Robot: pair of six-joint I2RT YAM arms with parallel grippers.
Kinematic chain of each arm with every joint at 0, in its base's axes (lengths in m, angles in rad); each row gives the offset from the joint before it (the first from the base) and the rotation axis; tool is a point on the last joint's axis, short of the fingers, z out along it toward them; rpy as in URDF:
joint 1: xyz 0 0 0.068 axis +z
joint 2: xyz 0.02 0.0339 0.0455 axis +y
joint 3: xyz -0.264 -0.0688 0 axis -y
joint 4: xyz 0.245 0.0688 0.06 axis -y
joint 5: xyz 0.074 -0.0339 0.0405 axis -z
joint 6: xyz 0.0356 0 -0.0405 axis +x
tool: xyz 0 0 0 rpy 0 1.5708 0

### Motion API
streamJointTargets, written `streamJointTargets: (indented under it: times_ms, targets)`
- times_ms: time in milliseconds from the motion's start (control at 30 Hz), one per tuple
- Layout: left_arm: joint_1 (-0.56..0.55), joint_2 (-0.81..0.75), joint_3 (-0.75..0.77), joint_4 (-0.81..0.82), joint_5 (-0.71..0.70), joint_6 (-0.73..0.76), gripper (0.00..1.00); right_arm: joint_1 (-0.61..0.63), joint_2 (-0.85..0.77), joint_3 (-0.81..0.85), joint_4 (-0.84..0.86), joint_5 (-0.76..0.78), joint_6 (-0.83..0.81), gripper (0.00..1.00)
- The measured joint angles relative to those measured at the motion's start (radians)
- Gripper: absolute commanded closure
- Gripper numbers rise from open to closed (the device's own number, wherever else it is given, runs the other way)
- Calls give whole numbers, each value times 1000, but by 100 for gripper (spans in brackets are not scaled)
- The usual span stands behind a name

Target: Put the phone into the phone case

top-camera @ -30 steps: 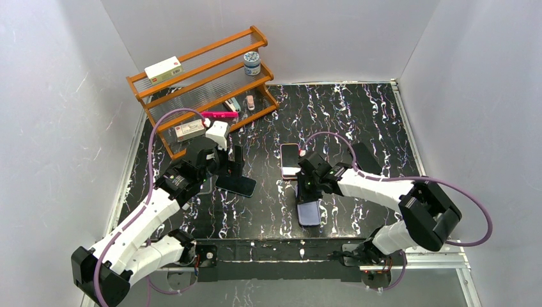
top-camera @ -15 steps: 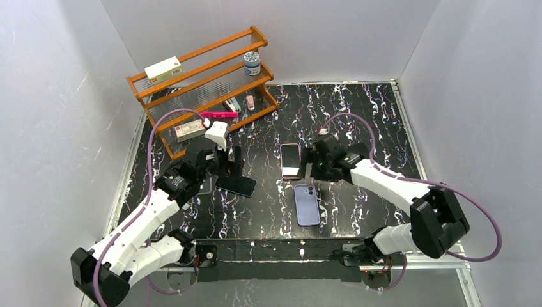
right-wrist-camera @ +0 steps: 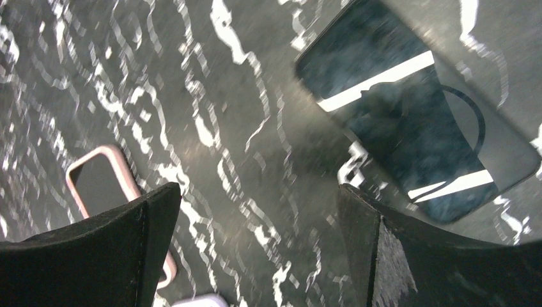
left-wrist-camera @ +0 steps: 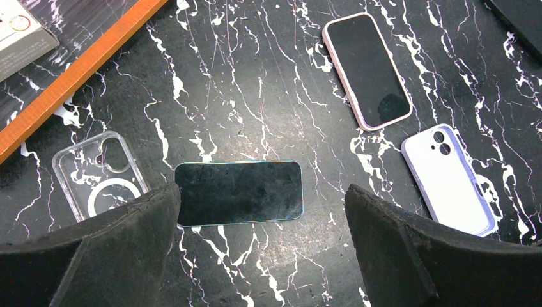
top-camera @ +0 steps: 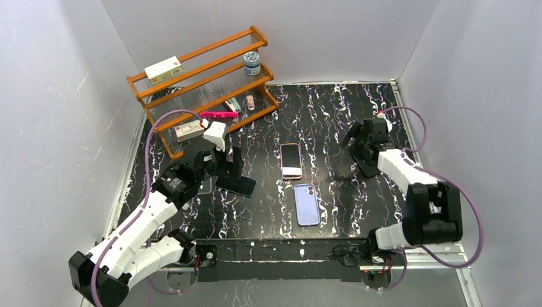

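Observation:
A bare black phone [left-wrist-camera: 238, 192] lies screen up on the marble table, with a clear phone case [left-wrist-camera: 96, 176] just left of it. My left gripper [left-wrist-camera: 262, 195] hovers open above them, its jaws wide and holding nothing; from above it [top-camera: 230, 165] stands over the phone [top-camera: 236, 185]. An empty lavender phone [top-camera: 307, 204] case lies open side up near the front middle, and a pink-cased phone [top-camera: 291, 160] lies screen up behind it. My right gripper [top-camera: 356, 146] is open and empty at the right, beside a black case [right-wrist-camera: 415, 147].
An orange wooden rack [top-camera: 198, 83] with boxes, a jar and small items stands at the back left. White walls enclose the table on the left, back and right. The black case [top-camera: 369, 169] lies under the right arm's wrist.
My right gripper opened, let go of the empty lavender phone case and swung back and right to the black case. The lavender case stays flat on the table. The left arm has not moved.

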State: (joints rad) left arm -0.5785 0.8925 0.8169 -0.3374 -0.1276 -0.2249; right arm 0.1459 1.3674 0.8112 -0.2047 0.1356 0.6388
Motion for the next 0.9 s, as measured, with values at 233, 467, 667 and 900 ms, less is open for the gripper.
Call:
streamJointTargets:
  times_ms: [233, 467, 667, 900]
  targets:
    - [0, -8, -3, 0, 4, 0, 2, -134, 199, 63, 111, -9, -18, 1]
    - [0, -8, -5, -1, 5, 0, 2, -213, 286, 137, 208, -15, -26, 1]
    - [0, -8, -5, -1, 4, 0, 2, -232, 393, 202, 239, -35, -41, 1]
    - [0, -8, -5, -1, 4, 0, 2, -236, 454, 240, 254, -111, -56, 2]
